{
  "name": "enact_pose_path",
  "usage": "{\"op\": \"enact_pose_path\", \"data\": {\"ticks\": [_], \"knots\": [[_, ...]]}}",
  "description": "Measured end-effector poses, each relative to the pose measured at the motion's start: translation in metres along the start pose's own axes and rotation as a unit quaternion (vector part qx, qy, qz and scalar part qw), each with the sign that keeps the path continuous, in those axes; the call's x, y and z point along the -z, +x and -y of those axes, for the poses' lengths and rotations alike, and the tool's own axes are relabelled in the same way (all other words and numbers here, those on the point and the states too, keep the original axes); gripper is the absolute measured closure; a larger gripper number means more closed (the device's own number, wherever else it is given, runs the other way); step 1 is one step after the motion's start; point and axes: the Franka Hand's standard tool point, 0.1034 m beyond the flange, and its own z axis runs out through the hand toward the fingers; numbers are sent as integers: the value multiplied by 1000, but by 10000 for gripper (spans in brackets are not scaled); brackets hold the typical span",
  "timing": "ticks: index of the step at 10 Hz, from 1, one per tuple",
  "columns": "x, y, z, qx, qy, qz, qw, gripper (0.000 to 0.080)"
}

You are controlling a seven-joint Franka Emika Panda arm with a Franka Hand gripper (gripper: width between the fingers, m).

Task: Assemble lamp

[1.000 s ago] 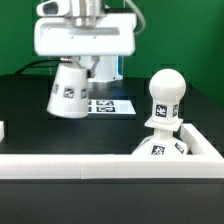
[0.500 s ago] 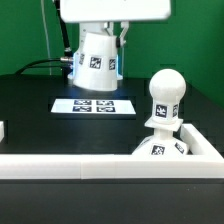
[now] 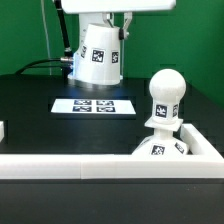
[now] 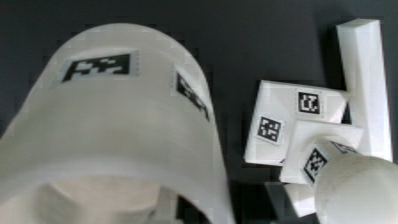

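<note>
1. Since half a second ago, we see the shade (image 3: 98, 53) sitting slightly higher and larger in the exterior view; a full second ago it hung low, close to the black worktop (image 3: 30, 115).
2. We see the shade held in the air under the gripper (image 3: 103, 17), narrow end up and tilted, above the marker board (image 3: 95, 105).
3. We can see the jaws closed on it: the exterior view shows them at its top rim and the wrist view is filled by the shade (image 4: 134, 140); they evidently pinch it.
4. We find the bulb (image 3: 164, 100) standing upright on the base (image 3: 166, 148), toward the exterior view's right.
5. We note a white rail (image 3: 90, 166) across the front; in the wrist view the base (image 4: 294, 120) lies beside the shade.
</note>
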Motion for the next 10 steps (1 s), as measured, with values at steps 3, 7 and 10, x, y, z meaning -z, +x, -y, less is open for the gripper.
{"op": "enact_pose_path", "data": {"ticks": [3,7,10], "knots": [[20,16,46,-14,21,1,1000,755],[51,42,103,-62,32,-4,998,755],[35,57,130,-64,28,-11,998,755]]}}
